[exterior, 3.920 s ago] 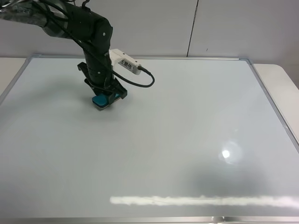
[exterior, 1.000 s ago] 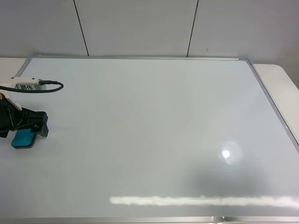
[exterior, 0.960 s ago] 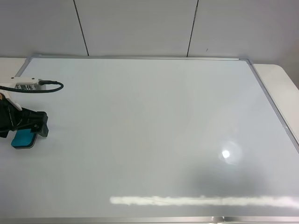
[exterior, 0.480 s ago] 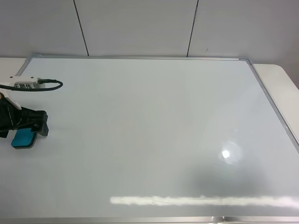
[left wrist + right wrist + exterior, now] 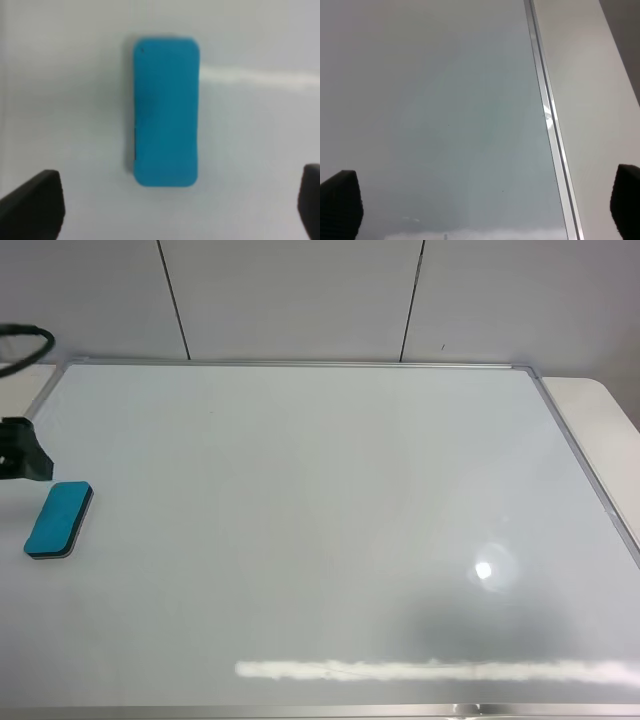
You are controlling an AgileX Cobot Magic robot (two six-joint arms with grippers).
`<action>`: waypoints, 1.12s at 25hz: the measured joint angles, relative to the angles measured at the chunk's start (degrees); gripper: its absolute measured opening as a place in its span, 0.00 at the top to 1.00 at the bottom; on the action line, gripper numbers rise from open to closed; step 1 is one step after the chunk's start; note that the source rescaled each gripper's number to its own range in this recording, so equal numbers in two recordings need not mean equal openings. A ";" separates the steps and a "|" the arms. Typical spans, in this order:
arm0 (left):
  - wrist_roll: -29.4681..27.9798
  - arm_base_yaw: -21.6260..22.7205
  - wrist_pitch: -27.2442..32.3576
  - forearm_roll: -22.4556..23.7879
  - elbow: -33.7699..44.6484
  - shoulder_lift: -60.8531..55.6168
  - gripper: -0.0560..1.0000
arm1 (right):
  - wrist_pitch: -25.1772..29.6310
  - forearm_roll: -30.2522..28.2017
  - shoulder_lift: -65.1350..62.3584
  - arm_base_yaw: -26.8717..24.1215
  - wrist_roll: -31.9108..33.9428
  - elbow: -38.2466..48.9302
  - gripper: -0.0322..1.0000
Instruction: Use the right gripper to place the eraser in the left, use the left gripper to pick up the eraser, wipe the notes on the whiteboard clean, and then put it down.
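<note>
The teal-blue eraser [image 5: 58, 520] lies flat on the whiteboard [image 5: 330, 530] near its left edge, free of any gripper. Only a black part of the left gripper [image 5: 22, 453] shows at the far left edge, just beyond the eraser and apart from it. In the left wrist view the eraser [image 5: 165, 111] lies ahead of the left gripper [image 5: 172, 207], whose fingertips [image 5: 32, 205] stand wide apart and empty. The right gripper [image 5: 482, 205] is open and empty over the whiteboard's right frame [image 5: 547, 120]. No notes show on the board.
The silver frame [image 5: 585, 465] runs along the board's right side, with pale table [image 5: 610, 420] beyond it. A bright light glare [image 5: 484, 570] and a white reflected streak [image 5: 430, 670] lie on the board's lower right.
The left gripper carried the eraser from the upper middle to the left edge, then let go and drew away to the far left. The eraser now lies free.
</note>
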 joint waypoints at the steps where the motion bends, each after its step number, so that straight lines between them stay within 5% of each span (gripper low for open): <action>1: 0.00 0.00 0.56 0.00 0.00 -3.65 0.11 | 0.00 0.00 0.00 0.00 0.00 0.00 0.00; 16: 0.05 0.00 11.16 0.18 0.00 -52.74 0.11 | 0.00 0.00 0.00 0.00 0.00 0.00 0.00; 28: 2.04 0.37 30.21 1.58 2.74 -62.95 0.11 | 0.00 0.00 0.00 0.00 0.00 0.00 0.00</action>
